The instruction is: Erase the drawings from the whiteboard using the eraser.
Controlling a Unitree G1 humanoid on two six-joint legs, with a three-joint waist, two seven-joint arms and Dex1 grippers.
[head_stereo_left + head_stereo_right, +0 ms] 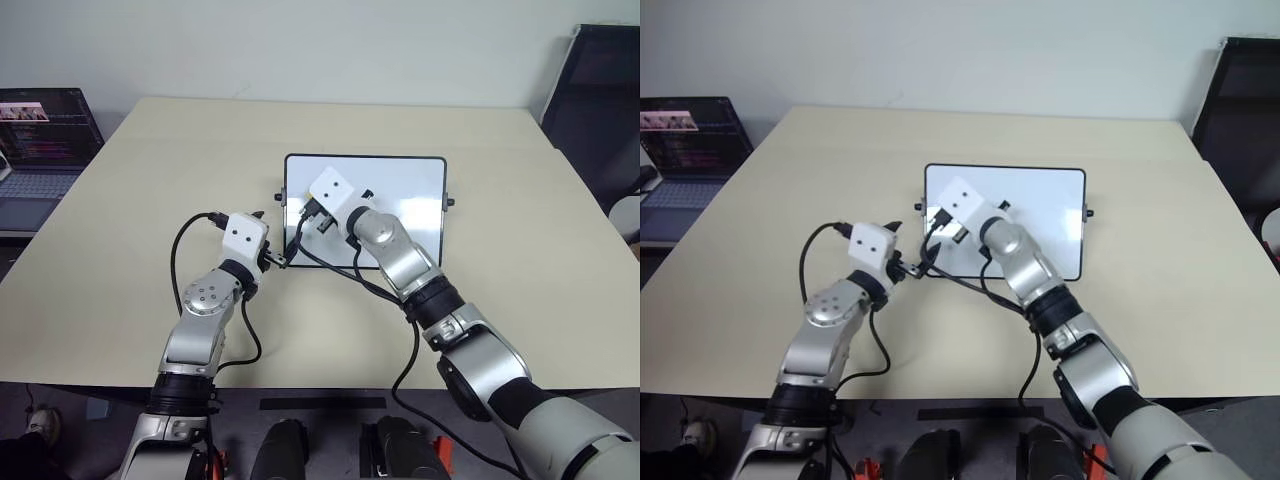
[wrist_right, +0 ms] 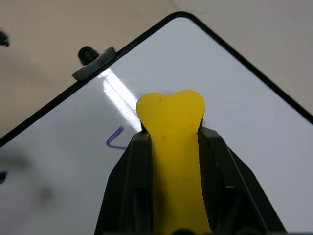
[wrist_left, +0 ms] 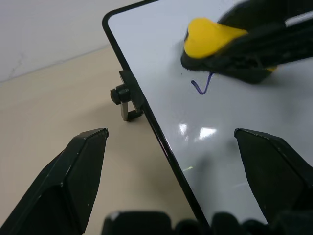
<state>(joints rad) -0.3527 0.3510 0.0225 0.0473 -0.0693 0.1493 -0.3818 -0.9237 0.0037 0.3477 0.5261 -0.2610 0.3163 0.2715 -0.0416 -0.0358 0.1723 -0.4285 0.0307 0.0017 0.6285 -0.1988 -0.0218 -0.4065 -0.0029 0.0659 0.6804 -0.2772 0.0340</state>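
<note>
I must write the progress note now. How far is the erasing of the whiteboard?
Done: the right tool is shut on the eraser and holds it over the whiteboard. In hand: the eraser is right beside a purple mark; I cannot tell whether it presses on the board. Left: that mark is not yet wiped. The left tool is open at the board's edge.
</note>
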